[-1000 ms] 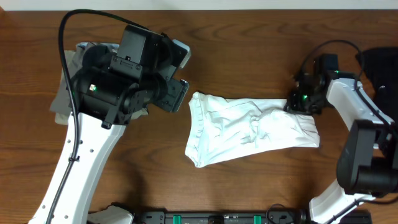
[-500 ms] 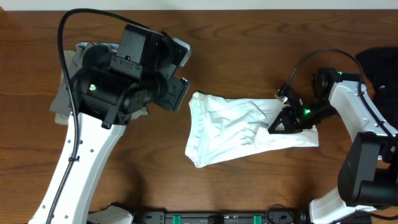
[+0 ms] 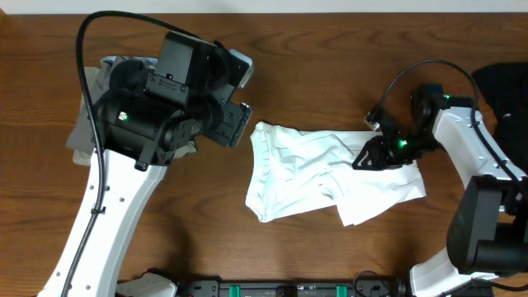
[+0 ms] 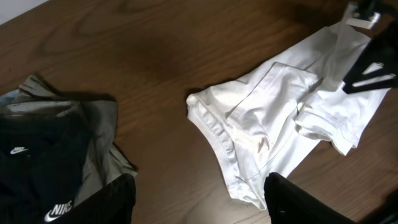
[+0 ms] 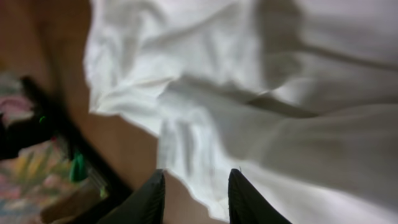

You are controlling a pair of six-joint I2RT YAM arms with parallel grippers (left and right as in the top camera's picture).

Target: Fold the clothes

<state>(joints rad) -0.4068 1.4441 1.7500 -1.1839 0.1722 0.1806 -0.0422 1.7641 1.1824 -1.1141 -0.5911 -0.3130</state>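
The table (image 3: 330, 82) is brown wood with dark lines running from left to right along it. It fills almost the whole view from above. Along its far edge runs a thin pale strip (image 3: 330, 5). The light is soft. The wood shines a little on the far left, and soft shadows lie on it

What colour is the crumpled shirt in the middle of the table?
The crumpled soft fabric shirt is plain white. The overhead view shows it best.
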